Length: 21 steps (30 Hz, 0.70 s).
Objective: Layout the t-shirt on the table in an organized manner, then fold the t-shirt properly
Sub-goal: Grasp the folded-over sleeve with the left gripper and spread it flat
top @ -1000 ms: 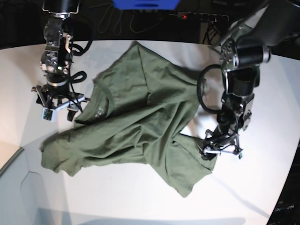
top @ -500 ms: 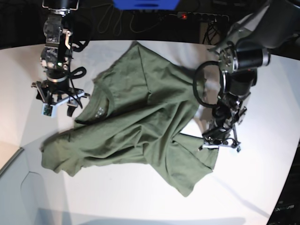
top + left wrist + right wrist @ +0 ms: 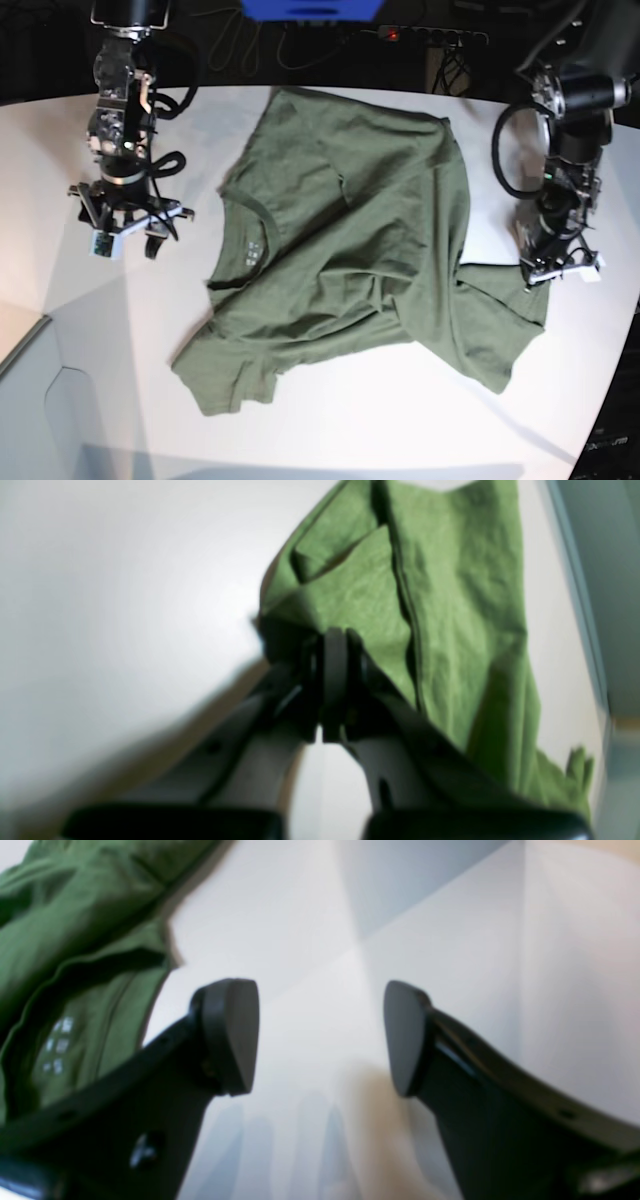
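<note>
The t-shirt [image 3: 345,245] is lying crumpled mid-table [image 3: 330,420], soft and light, so it'll drag and bunch. Left gripper [image 3: 553,268] is clamped on its right edge; right gripper [image 3: 128,222] hangs open, left of the collar. I'd grab hems or shoulder seams.

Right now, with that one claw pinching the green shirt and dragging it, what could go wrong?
Two risks stand out. The left gripper is shut on only a small pinch at the t-shirt edge, so the fabric might slip free mid-pull. The shirt also lies bunched and folded over itself near its middle; pulling from one side alone may tighten those wrinkles, since the open right gripper hangs beside the collar over the table, holding nothing.
</note>
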Each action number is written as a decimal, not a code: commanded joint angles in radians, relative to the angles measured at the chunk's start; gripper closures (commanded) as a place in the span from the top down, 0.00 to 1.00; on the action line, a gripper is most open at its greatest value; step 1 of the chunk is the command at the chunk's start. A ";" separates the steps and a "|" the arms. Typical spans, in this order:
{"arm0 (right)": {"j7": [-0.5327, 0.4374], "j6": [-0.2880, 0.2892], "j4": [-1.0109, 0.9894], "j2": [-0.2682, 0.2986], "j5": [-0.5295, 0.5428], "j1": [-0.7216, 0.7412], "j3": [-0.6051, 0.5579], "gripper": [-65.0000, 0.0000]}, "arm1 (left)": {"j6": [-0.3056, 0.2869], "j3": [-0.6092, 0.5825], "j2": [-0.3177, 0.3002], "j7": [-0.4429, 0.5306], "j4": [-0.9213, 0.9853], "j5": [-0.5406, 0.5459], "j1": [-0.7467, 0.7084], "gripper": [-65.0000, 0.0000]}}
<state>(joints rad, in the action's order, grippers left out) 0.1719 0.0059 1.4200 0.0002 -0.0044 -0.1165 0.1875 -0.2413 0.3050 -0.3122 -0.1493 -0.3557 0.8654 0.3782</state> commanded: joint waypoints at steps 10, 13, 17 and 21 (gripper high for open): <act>-0.028 0.001 0.020 0.002 -0.001 0.013 -0.058 0.57 | 0.104 0.000 -0.058 -0.238 -0.612 0.122 -0.359 0.11; -0.028 0.001 0.021 0.002 -0.001 0.013 -0.058 0.57 | 0.105 0.000 -0.055 -0.235 -0.678 0.122 -0.393 0.38; -0.028 0.001 0.021 0.001 -0.001 0.013 -0.058 0.57 | 0.105 0.003 -0.052 -0.232 -0.688 0.124 -0.400 0.71; -0.028 0.001 0.021 0.001 -0.001 0.013 -0.058 0.57 | 0.105 0.084 -0.026 -0.237 -0.705 0.147 -0.402 0.79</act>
<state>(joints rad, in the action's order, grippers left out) 0.1722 0.0063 1.4216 -0.0017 -0.0040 -0.1146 0.1280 -0.1341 0.3843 -0.3241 -0.3996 -1.0420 0.9909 -0.0330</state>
